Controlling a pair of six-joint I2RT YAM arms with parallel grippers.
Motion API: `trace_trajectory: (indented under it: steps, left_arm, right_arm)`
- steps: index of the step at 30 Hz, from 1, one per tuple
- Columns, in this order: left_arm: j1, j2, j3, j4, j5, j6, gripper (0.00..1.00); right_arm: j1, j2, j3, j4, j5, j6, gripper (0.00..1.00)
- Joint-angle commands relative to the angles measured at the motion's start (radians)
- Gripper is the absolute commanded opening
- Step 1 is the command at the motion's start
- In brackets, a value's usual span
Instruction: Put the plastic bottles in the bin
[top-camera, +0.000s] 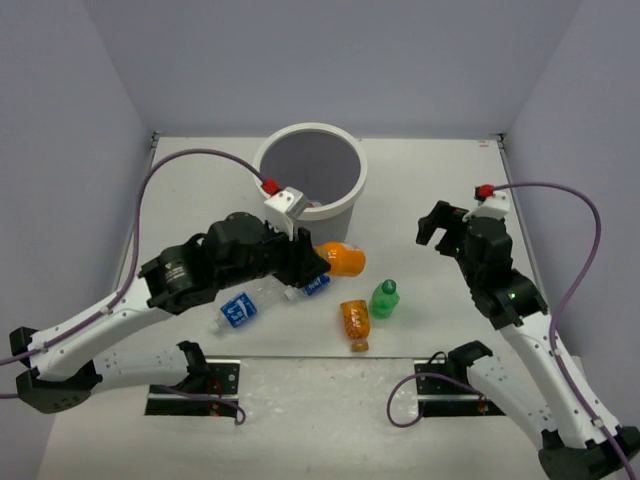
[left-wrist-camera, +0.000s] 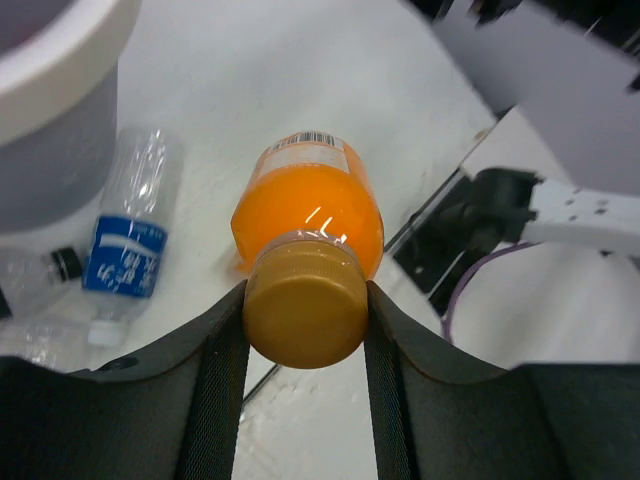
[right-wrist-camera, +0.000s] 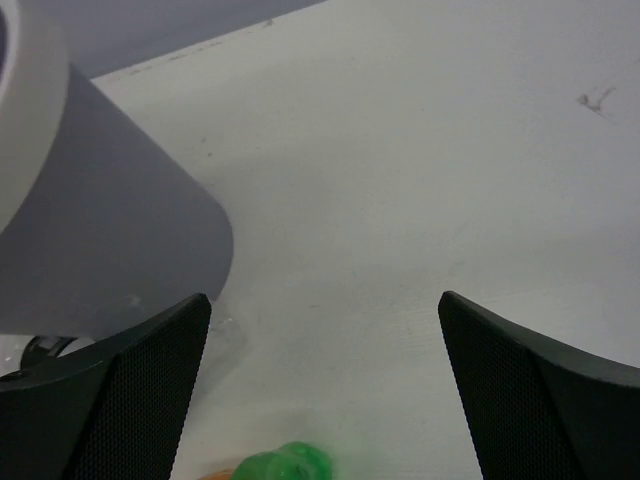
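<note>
My left gripper (top-camera: 316, 262) is shut on the cap of an orange bottle (top-camera: 346, 260), just in front of the bin (top-camera: 352, 196). In the left wrist view the brown cap (left-wrist-camera: 305, 310) sits clamped between both fingers of the left gripper (left-wrist-camera: 305, 298), with the orange bottle (left-wrist-camera: 308, 212) pointing away. A clear blue-labelled bottle (top-camera: 240, 308) lies under the left arm. A second orange bottle (top-camera: 355, 322) and a green bottle (top-camera: 385, 298) lie mid-table. My right gripper (top-camera: 437, 226) hangs open and empty, above the green bottle (right-wrist-camera: 285, 466).
Another clear bottle's blue label (top-camera: 318, 285) shows beneath the left gripper. The bin's grey wall (right-wrist-camera: 100, 230) fills the left of the right wrist view. Beside the bin (left-wrist-camera: 50, 110) in the left wrist view lie a blue-labelled bottle (left-wrist-camera: 125, 250) and a dark-capped clear bottle (left-wrist-camera: 65, 262).
</note>
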Motion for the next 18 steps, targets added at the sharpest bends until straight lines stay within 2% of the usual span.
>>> trace_trajectory:
  steps: [1,4,5,9,10,12,15,18]
  left_arm:
    - [-0.004,-0.021,0.087,0.142,-0.073,0.031,0.0]
    - [-0.005,-0.024,0.093,0.222,-0.232,0.031,0.0]
    - [-0.006,-0.022,0.087,0.262,-0.351,0.032,0.0]
    - [-0.004,0.055,0.093,0.357,-0.624,0.044,0.0]
    - [-0.003,0.081,0.141,0.344,-0.75,0.041,0.0]
    - [0.013,0.15,0.189,0.317,-0.861,0.036,0.0]
    - [0.125,0.204,0.239,0.328,-0.777,0.048,0.0]
    - [0.234,0.243,0.253,0.325,-0.673,0.014,0.0]
  right_arm:
    - [-0.001,-0.142,-0.101,0.164,-0.308,-0.017,0.99]
    - [-0.001,-0.207,-0.143,0.194,-0.376,-0.008,0.99]
    - [-0.001,-0.219,-0.156,0.197,-0.39,-0.007,0.99]
    - [-0.001,-0.215,-0.156,0.18,-0.464,-0.04,0.99]
    - [0.0,-0.203,-0.163,0.182,-0.512,-0.053,0.99]
    - [-0.001,-0.183,-0.17,0.189,-0.571,-0.07,0.99]
    - [-0.001,-0.138,-0.156,0.163,-0.64,-0.08,0.99]
    - [0.001,-0.124,-0.156,0.156,-0.64,-0.084,0.99]
